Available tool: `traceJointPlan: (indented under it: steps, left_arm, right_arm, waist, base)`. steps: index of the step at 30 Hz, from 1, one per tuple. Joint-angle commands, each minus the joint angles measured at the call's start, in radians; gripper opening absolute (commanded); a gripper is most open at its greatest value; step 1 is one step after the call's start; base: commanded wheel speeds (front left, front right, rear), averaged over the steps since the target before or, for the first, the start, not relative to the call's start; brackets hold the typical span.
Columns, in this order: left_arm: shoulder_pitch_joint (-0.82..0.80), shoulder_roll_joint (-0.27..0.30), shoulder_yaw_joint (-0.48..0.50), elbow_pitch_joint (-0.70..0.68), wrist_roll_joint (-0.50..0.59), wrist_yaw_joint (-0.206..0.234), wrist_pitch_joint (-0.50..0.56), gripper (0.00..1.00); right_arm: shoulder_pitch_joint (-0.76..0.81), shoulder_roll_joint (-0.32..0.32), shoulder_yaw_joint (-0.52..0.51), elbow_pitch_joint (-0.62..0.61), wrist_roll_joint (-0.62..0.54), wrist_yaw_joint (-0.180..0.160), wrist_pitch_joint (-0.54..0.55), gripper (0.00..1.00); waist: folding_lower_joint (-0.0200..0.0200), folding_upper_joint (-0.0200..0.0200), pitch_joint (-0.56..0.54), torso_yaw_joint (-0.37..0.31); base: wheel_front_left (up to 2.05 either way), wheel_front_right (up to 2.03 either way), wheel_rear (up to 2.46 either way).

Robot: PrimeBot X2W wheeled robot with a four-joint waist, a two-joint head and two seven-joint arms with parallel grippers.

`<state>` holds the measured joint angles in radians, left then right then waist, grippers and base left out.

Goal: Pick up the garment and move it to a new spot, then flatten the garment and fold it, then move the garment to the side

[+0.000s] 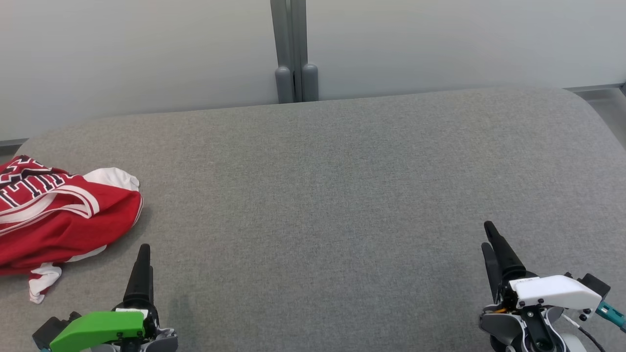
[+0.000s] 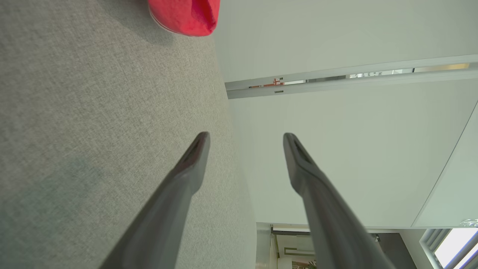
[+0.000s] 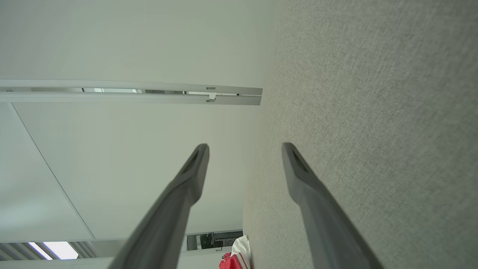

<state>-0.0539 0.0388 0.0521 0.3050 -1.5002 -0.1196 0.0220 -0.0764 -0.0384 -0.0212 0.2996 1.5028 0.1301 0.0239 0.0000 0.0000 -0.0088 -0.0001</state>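
Left gripper (image 1: 143,255) sits at the near left edge of the table (image 1: 342,195); right gripper (image 1: 487,235) sits at the near right edge. On each, the jaws stand wide apart and hold nothing. Confirm this in the wrist views, where grey cloth and wall show between the fingers. Both point away from the robot, low over the surface.

Locate the garment (image 1: 58,215) next. It lies crumpled on the table's left side, just beyond and to the left of the left gripper, near it but not touching. It is red with white trim and lettering. Part of it runs off the head view's left edge.

Judge the task as not begun. No pick-up, move, flattening, fold or set-aside is evident, so all steps remain. Expect the left gripper to suit the first reach, since the right one is well apart from the cloth.

Note the surroundings. Nothing stands between the left gripper and the garment. At the far edge stands a pale wall (image 1: 146,49) with a grey post (image 1: 293,49) at its middle. Keep lifted cloth short of both.
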Motion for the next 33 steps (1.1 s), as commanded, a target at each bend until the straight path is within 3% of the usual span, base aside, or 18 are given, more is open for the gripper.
traceJointPlan:
  steps: [1, 22, 33]
  left_arm:
    - [-0.012, 0.009, -0.003, -0.010, 0.046, 0.006, -0.011, 1.00]
    - [0.000, 0.040, -0.100, -0.020, 0.628, 0.081, -0.090, 1.00]
    - [0.002, 0.050, -0.133, -0.029, 0.791, 0.111, -0.125, 1.00]
  right_arm:
    - [-0.030, -0.007, 0.008, -0.008, -0.039, 0.000, -0.012, 1.00]
    - [-0.029, -0.007, 0.023, -0.023, -0.601, 0.000, -0.092, 1.00]
    - [-0.030, -0.009, 0.055, -0.006, -0.763, 0.001, -0.127, 1.00]
  waist:
    - [0.0000, 0.0000, -0.001, 0.001]
    - [0.0000, 0.0000, -0.011, 0.007]
    - [0.0000, 0.0000, -0.016, 0.005]
  base:
    - [0.00, 0.00, 0.00]
    - [0.00, 0.00, 0.00]
    - [0.00, 0.00, 0.00]
